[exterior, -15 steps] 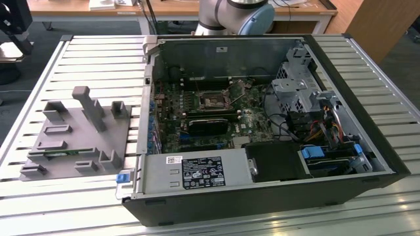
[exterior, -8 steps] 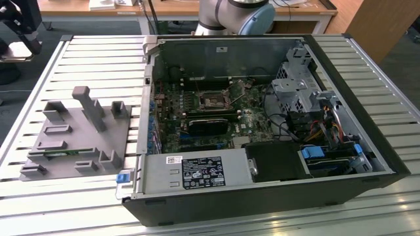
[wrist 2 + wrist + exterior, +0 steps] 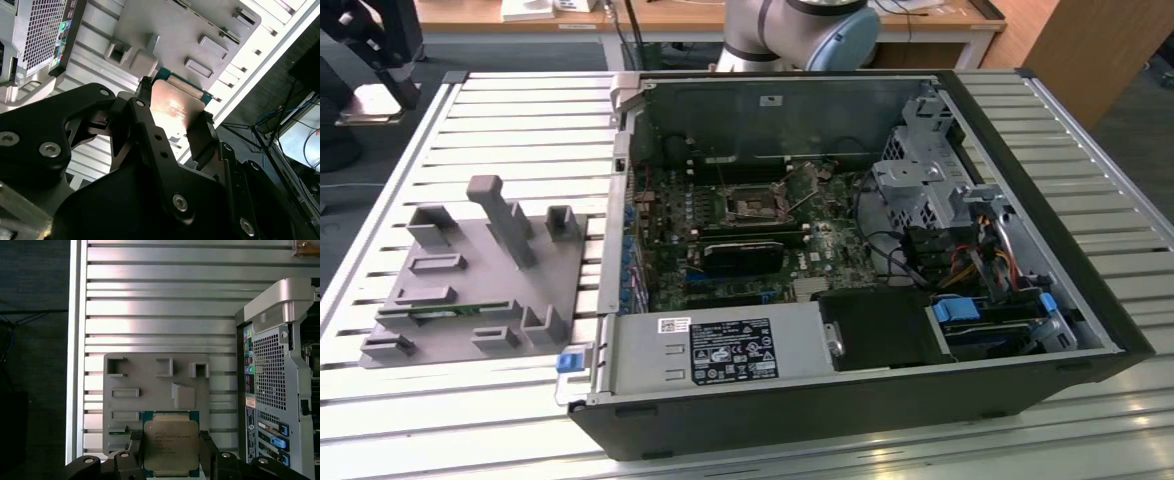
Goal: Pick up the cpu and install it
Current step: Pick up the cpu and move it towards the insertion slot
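Both jaws clamp the cpu [image 3: 170, 445] by opposite edges over the grey fixture [image 3: 150, 375]. We'd carry it level & match orientation w/ the socket [image 3: 761, 208] in the case [image 3: 1014, 120].

Shiny metal cpu [image 3: 171, 447], matt grey plastic fixture [image 3: 150, 371], ribbed metal table [image 3: 160, 300]

**Arm** [image 3: 774, 28]: one, pale grey, with a blue-capped joint. It stands at the top centre of the exterior view, and its upper reach runs out of frame.

**Gripper** [image 3: 175, 102]: black and two-fingered, with bolted linkage plates behind the fingers. It faces down over the work surface in the first wrist view [image 3: 171, 452].

**Fingers** [image 3: 148, 120]: two slim black bars, roughly parallel. They are drawn in against opposite edges of the cpu [image 3: 171, 437], which is clamped flat between their tips, metal top facing the wrist.
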`<state>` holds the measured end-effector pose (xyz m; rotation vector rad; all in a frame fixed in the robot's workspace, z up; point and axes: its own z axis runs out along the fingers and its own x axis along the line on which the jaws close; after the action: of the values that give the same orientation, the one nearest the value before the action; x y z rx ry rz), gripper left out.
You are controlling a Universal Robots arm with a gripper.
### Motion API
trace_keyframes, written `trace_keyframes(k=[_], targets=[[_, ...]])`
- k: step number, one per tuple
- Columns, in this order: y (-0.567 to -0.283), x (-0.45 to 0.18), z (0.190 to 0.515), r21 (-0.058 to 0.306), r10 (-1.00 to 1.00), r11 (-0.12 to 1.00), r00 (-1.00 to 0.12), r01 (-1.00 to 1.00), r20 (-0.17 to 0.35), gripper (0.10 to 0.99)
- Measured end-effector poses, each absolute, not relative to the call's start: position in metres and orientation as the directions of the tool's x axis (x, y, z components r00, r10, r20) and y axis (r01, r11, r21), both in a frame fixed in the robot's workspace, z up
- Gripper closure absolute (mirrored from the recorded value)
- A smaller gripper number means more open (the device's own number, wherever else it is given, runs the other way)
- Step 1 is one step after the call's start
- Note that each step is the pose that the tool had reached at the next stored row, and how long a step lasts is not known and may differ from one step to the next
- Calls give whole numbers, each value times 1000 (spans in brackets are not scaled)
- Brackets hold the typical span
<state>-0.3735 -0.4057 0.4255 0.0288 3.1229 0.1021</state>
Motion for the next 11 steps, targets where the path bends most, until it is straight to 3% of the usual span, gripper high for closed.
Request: trace_keyframes(k=[11], targets=[[-405,-362,425,66,19,998,-1000,18,-16,553]])
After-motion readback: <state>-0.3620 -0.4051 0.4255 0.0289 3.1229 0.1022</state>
